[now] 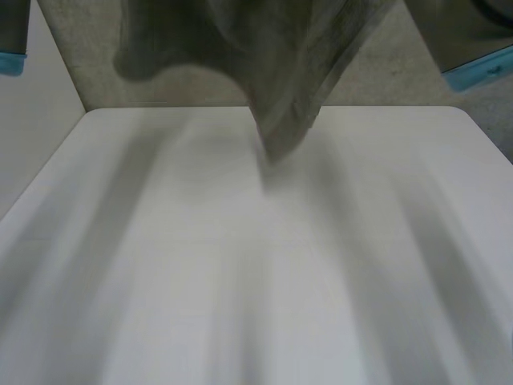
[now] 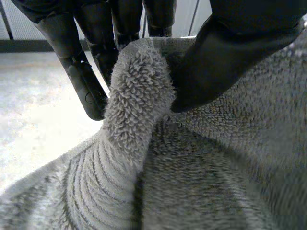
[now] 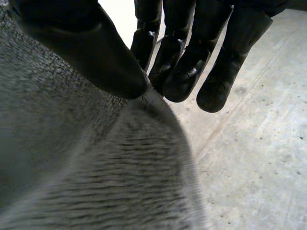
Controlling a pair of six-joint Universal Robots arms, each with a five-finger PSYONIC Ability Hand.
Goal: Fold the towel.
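Note:
A grey terry towel (image 1: pixel 280 80) hangs in the air above the far part of the white table (image 1: pixel 240 265), its lowest corner dangling near the middle. In the left wrist view my left hand (image 2: pixel 230 57) pinches a bunched edge of the towel (image 2: pixel 139 96) between thumb and fingers. In the right wrist view my right hand (image 3: pixel 96 52) pinches another edge of the towel (image 3: pixel 96 167) between its thumb and fingers. The towel's ribbed border runs below both grips.
The light-blue caps of my left arm (image 1: pixel 11 62) and right arm (image 1: pixel 481 74) sit at the upper corners of the head view. A grey speckled wall stands beyond the table's far edge.

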